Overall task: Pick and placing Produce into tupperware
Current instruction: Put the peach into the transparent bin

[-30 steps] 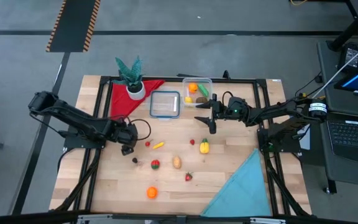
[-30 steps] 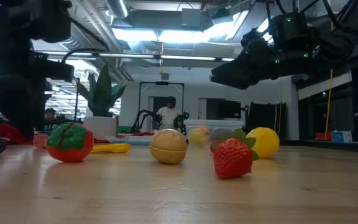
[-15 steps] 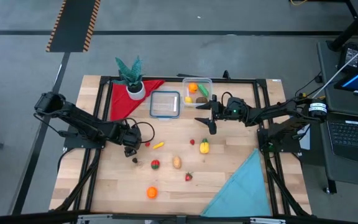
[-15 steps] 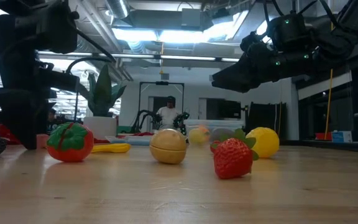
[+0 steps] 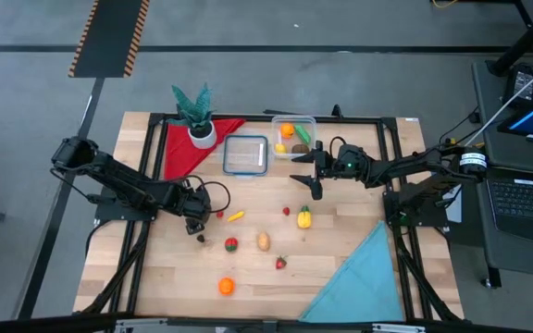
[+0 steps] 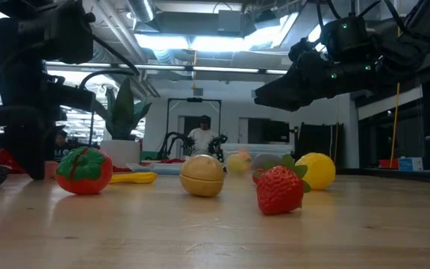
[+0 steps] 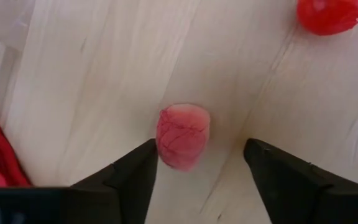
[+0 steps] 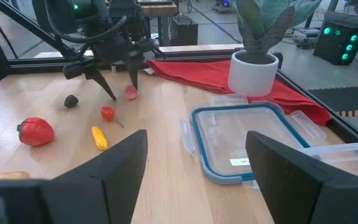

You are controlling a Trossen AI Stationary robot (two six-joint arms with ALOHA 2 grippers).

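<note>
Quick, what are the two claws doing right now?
Left gripper: open, straddling the pink piece, not gripping it.
Right gripper: open, empty.

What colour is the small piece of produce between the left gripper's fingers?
Pinkish red with darker red veins; the small piece of produce shows best in the left wrist view.

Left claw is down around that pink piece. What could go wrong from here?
1. The pink piece sits off-centre, against one finger of the left claw, so closing may push it sideways.
2. The small red piece lies close by and might get bumped on the lift.
</note>
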